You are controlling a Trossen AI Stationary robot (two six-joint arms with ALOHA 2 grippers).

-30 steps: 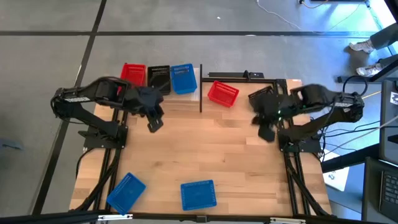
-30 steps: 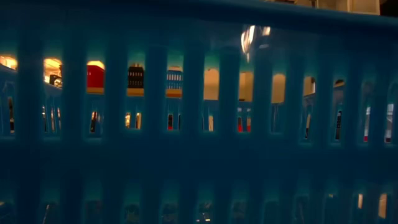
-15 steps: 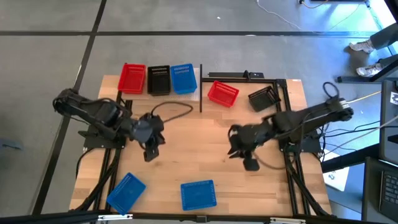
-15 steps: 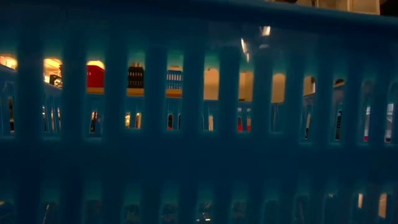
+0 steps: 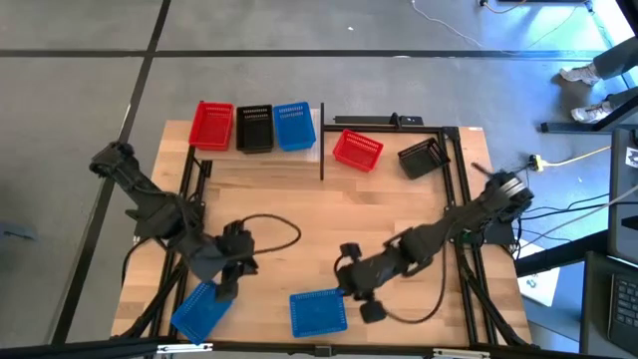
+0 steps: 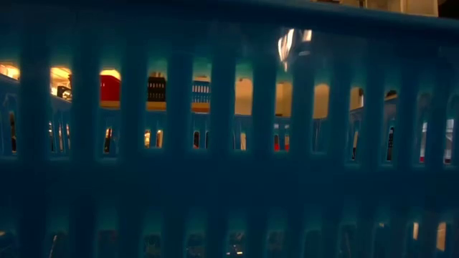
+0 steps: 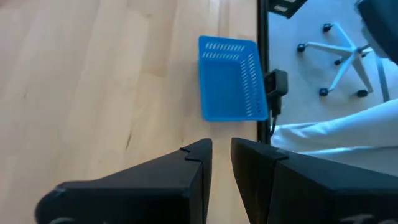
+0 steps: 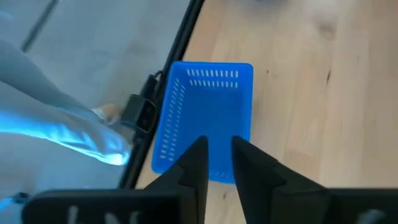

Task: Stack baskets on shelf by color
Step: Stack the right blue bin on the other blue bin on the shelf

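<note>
Two blue perforated plastic baskets lie at the near edge of the light wooden table [image 5: 329,214]: one tilted at the near left corner [image 5: 202,308], the other near the middle of the near edge [image 5: 318,312]. The left pincer [image 5: 228,284] hangs high over the table; in its wrist view its two dark fingers [image 7: 194,180] stand close together with only a thin slit between them, holding nothing, and the middle basket lies ahead of them beside the table's black frame. The right pincer [image 5: 361,294] reaches high across the table to the right side of the middle basket; its wrist view shows its fingers [image 8: 194,167] also nearly together, a narrow gap between them, with the blue basket [image 8: 205,115] directly beyond the tips. The tips do not touch the basket.

On the pale raised shelf [image 5: 308,150] at the far left of the table, a red basket [image 5: 211,124], a black basket [image 5: 254,128] and a blue basket [image 5: 293,126] stand side by side in a row. To the right of the black upright post, another red basket [image 5: 357,150] lies tilted, and a black basket [image 5: 423,158] lies near the far right corner.

The low view is almost filled by the slotted wall of a blue basket [image 6: 229,179] right against the camera.
</note>
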